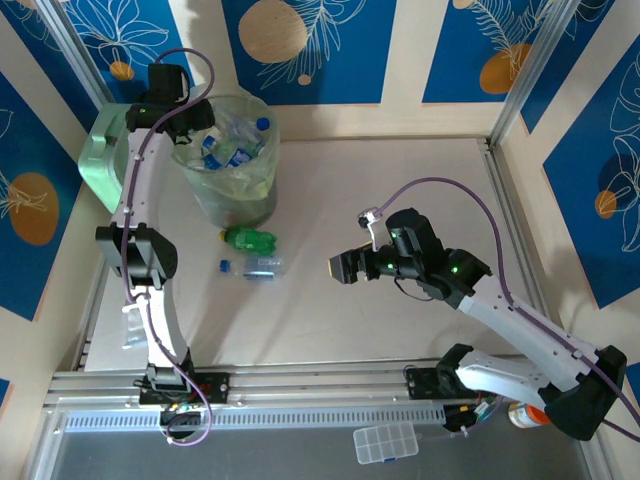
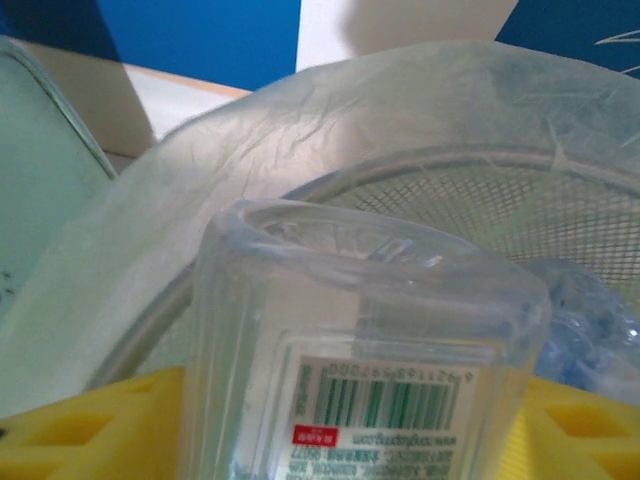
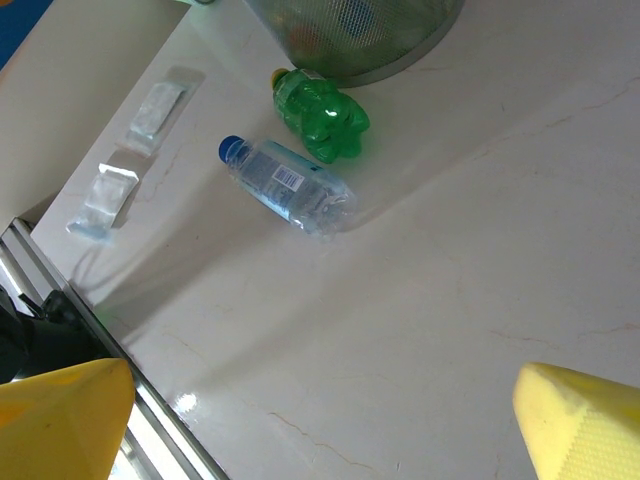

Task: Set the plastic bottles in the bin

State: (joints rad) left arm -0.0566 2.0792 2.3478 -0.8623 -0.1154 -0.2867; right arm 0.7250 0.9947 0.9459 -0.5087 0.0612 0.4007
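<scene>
clear squarish bottle (image 2: 360,340) btwn l fingers (image 2: 80,430), grip unclear, crinkly-lined mesh bin (image 2: 480,160), r fingers (image 3: 60,420) open

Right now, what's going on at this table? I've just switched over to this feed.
The left claw is over the bin with a clear bottle between its yellow pads. I cannot tell whether that grip is firm or loose. The bin already holds several bottles. The right claw hovers open and empty above the table. A green bottle and a blue-capped bottle lie beside the bin.
</scene>
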